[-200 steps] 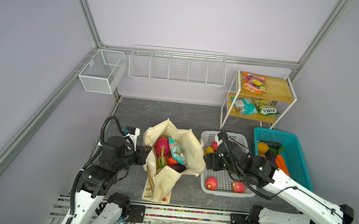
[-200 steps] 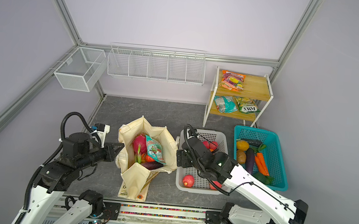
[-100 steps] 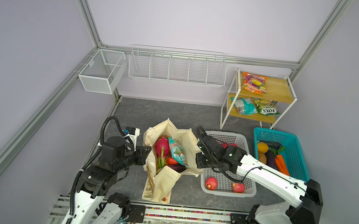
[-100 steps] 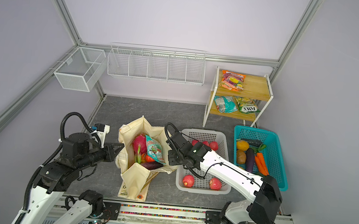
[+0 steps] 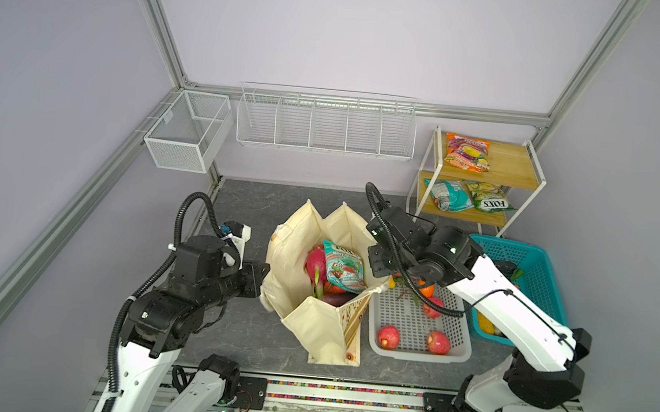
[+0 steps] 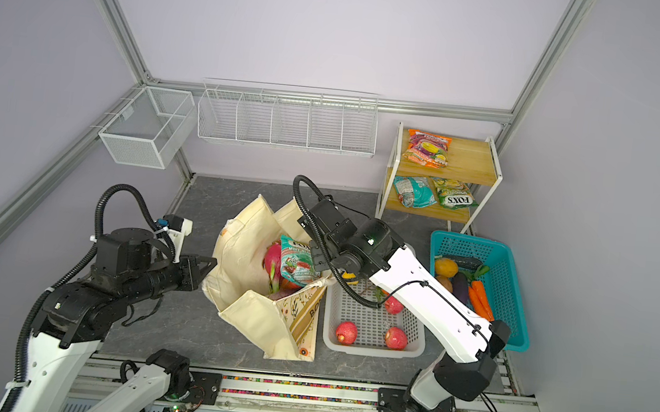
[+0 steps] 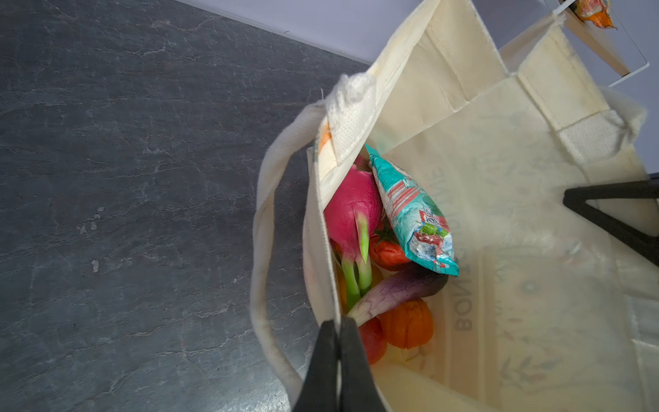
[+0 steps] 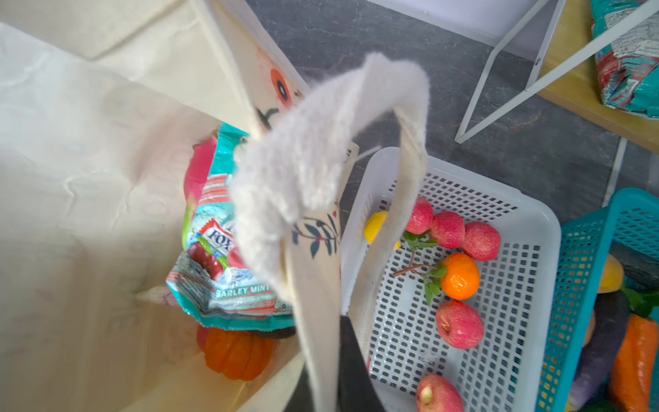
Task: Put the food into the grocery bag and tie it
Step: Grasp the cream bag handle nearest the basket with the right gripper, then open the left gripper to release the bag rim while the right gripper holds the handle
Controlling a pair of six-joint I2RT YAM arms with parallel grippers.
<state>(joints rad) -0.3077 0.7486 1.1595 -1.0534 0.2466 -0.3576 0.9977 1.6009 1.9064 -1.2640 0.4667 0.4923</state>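
Grip comes first here: we have the grocery bag [image 5: 319,327] standing open in the middle of the table [image 5: 257,207], and both arms are on it. The left gripper [image 7: 338,323] is pinched closed on the fabric of the near rim. The right gripper [image 8: 337,321] is closed around the cream strap handle [image 8: 331,149], on the side next to the white basket [image 5: 421,352].

We judge this to be the taking-up of the handles. To do it well, we lift the strap without dragging the bag over, keep the left pinch as an anchor, and draw the two sides toward each other evenly, so that the dragon fruit [image 7: 351,210], teal snack packet [image 7: 410,214] and eggplant [image 7: 399,289] stay inside. Apples [image 5: 388,337] lie in the white basket, so the packing looks unfinished.

In both top views the right fingertips are hidden under their own wrist. In the right wrist view the strap is blurred, and we cannot tell whether the jaws hold the strap alone or the rim too. The bag's bottom is covered, and the arm cuts off part of the teal basket [image 5: 538,279].
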